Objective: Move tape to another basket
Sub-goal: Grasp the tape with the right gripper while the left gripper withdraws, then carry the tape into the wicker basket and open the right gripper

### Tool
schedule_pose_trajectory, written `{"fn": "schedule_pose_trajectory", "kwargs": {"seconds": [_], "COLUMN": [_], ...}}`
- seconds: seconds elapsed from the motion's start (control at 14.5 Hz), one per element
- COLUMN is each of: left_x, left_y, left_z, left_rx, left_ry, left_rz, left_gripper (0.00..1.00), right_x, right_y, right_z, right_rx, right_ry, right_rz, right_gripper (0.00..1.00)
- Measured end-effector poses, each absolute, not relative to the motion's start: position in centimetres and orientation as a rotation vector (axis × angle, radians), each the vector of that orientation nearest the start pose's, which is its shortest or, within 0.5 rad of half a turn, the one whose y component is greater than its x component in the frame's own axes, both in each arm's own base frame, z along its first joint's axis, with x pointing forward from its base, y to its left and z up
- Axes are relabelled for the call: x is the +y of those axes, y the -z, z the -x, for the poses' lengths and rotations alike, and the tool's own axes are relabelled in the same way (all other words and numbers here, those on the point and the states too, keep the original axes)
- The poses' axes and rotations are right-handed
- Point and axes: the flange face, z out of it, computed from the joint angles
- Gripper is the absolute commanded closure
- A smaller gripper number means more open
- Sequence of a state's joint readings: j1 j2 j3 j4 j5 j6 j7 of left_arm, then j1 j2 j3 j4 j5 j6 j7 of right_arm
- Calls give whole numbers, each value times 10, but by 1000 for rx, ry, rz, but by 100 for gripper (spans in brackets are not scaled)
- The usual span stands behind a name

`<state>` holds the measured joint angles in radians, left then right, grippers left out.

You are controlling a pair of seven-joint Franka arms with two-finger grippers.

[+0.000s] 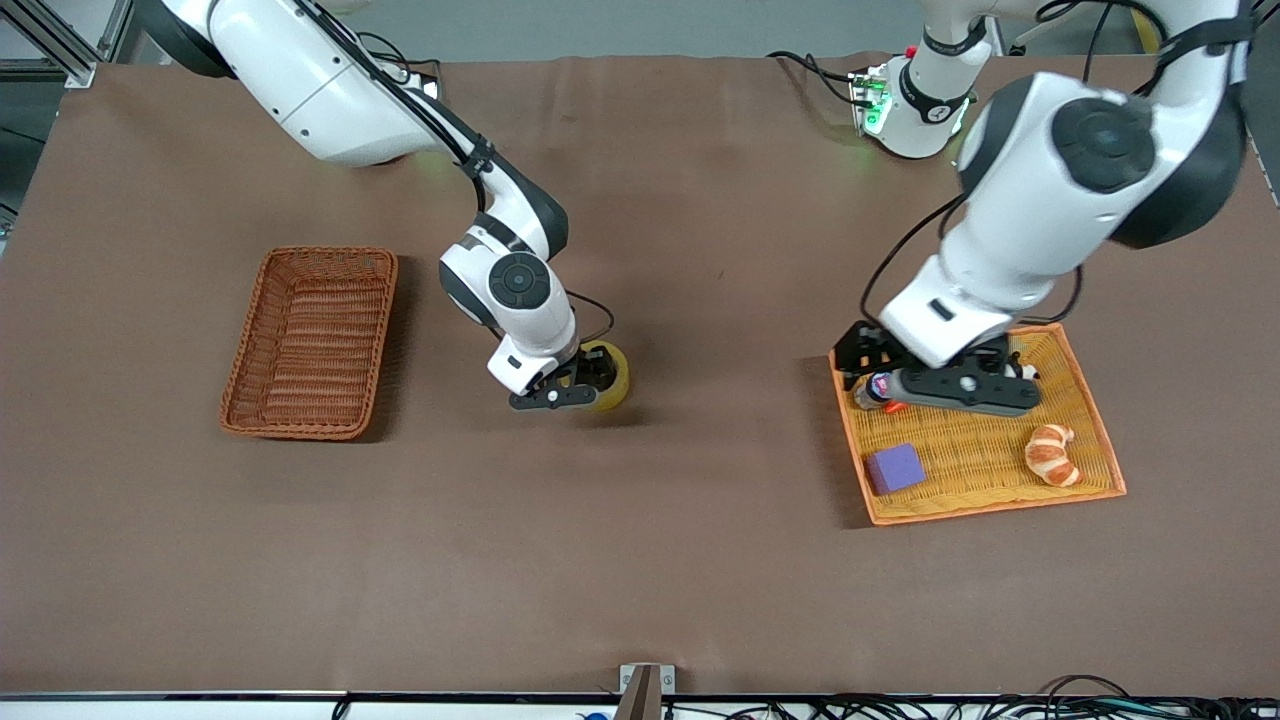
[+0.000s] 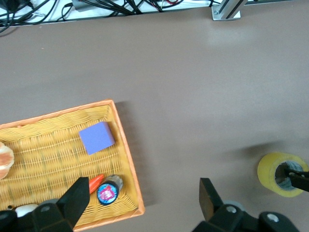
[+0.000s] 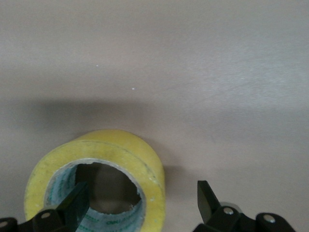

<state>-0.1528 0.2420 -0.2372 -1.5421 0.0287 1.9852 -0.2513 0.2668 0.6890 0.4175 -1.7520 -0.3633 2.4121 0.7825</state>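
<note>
The tape [image 1: 608, 376], a yellowish roll with a grey core, sits on the brown table near its middle. It also shows in the right wrist view [image 3: 111, 159] and small in the left wrist view [image 2: 282, 174]. My right gripper [image 1: 575, 385] is down at it and open [image 3: 142, 198]. One finger is inside the core and the other is outside the roll's wall, with a gap. The reddish-brown wicker basket [image 1: 310, 340] stands empty toward the right arm's end. My left gripper [image 1: 862, 358] is open and empty [image 2: 142, 195], over a corner of the yellow tray.
The flat yellow-orange tray [image 1: 990, 450] lies at the left arm's end. It holds a purple block [image 1: 895, 468], a croissant [image 1: 1052, 454] and a small bottle [image 1: 878, 385]. The block [image 2: 96, 137] and bottle [image 2: 108, 192] show in the left wrist view.
</note>
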Motion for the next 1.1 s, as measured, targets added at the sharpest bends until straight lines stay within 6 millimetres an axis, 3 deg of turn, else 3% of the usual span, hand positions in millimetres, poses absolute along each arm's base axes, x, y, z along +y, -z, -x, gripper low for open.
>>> {"fn": "schedule_pose_trajectory", "kwargs": {"seconds": [0.21,0.28,0.55,0.69,0.76,0.9,1.1], "left_x": [-190,-176,-144,-122,-111,-93,-90], "left_y": [-550,-550,-561,-570,-574,-577,-574], "left_z": [-611,-611,-604,-593,-587,-576,-571], "left_rx": [119,98,123,152,165,183,189], "left_ry": [302,290,292,285,277,268,254], "left_rz": [3220,3218,3192,3169,3159,3146,3144], "left_gripper": [0,0,0,0,0,0,0], "right_x": [403,402,394,380,370,344,298], "right_y": [-195,-192,-191,-196,-207,-251,-321], "right_z": [-530,-529,-534,-545,-553,-569,-575], "right_rx": [-134,-137,-123,-82,-55,-11,-88], "right_ry": [25,20,0,-14,-16,-19,-21], "right_rz": [3096,3098,3121,3141,3158,3219,3311], "right_gripper": [93,100,100,100,100,100,100]}}
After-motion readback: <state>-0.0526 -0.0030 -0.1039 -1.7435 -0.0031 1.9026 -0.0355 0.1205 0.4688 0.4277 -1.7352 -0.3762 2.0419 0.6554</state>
